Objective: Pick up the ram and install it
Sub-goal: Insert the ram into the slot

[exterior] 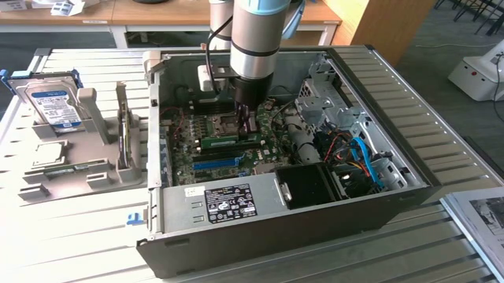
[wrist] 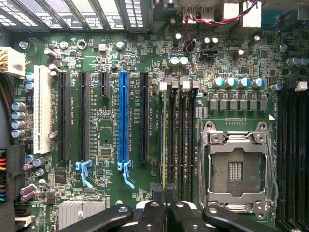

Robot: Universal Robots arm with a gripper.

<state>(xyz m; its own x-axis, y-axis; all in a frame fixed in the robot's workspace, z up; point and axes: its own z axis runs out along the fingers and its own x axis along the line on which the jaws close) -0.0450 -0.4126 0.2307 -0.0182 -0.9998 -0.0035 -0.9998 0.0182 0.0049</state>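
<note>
One black two-fingered gripper (exterior: 249,125) hangs inside the open grey metal computer case (exterior: 409,171). We see its fingers almost closed, pinching the ram (exterior: 224,140), a long thin green circuit-board stick held on edge. The stick sits over the black memory slots (wrist: 179,135), between the long blue plastic slot (wrist: 123,121) and the silver processor socket (wrist: 235,169). We judge that any tilt or misalignment could bend it or leave it half-seated.

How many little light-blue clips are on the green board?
2. One clip sits at the end of a long black slot, the other at the end of the blue slot. Others may be hidden.
</note>
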